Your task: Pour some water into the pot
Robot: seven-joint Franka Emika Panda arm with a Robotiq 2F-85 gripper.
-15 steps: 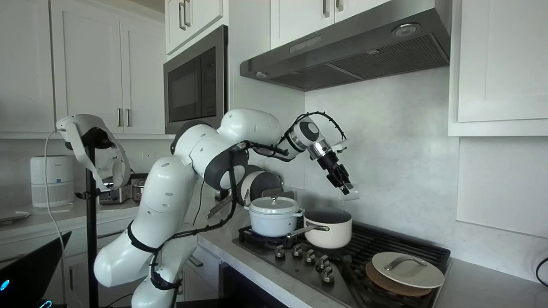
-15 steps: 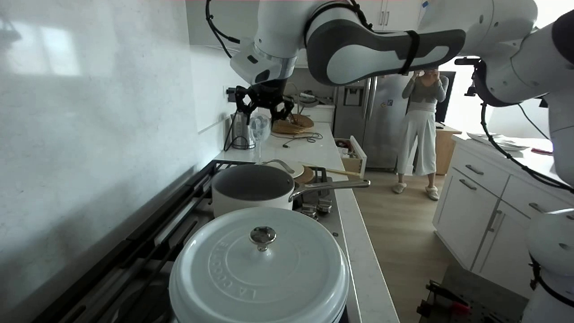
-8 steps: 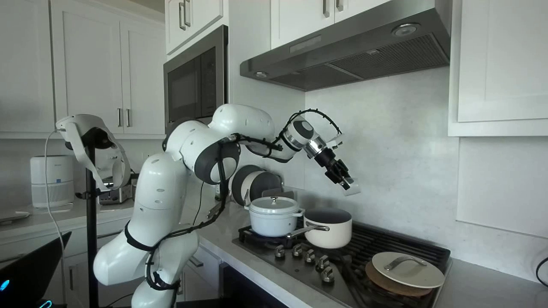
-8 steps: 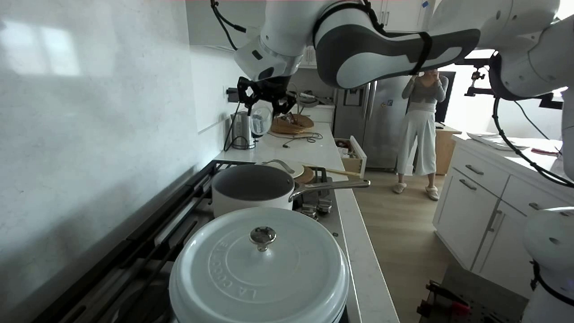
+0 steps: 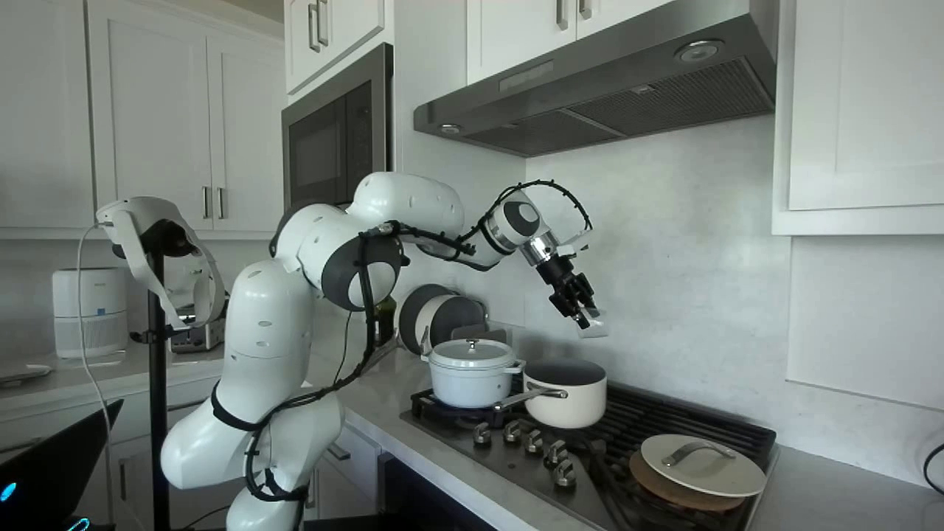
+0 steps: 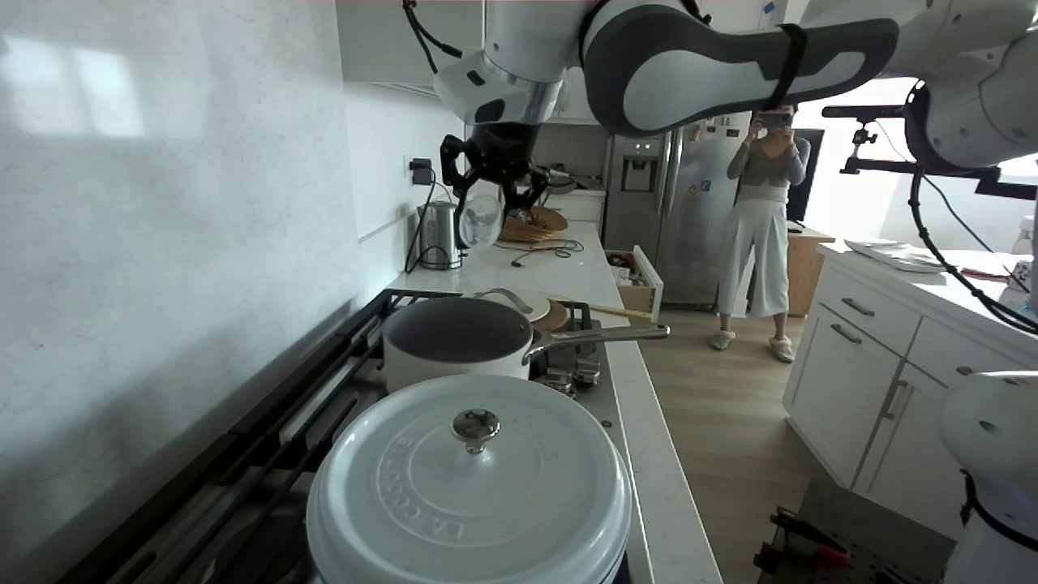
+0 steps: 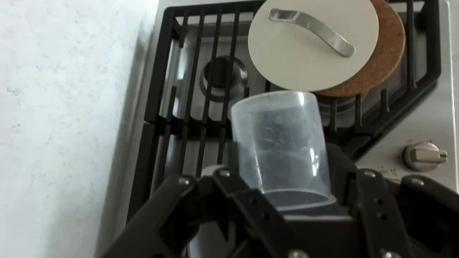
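1. Holding the cup [image 7: 281,141], the gripper [image 7: 284,161] has its jaws drawn in to the cup's sides; the cup is tilted.
2. The cup hangs above the level of the pot [image 5: 579,405], with air between it and the rim; how squarely it sits over the mouth I cannot tell.
3. The pot stands on the stove [image 5: 509,464], mouth up; any water inside cannot be made out.
4. Its handle [image 6: 596,334] points toward the counter's [image 6: 653,454] front edge.
5. Just beside it stands the covered casserole [image 5: 472,387]; whether the two touch I cannot tell.
6. On the pot's other side, a stretch of grate [image 7: 175,126] leads to the lid [image 7: 304,64], which lies partly past the edge of the cork board [image 7: 391,46].
7. The wall [image 6: 203,243] rises behind the stove, apart from the pot.
8. The hood [image 5: 612,59] is well above the gripper, leaving headroom.
9. Beyond the stove, a drawer [image 6: 649,280] juts past the counter edge.
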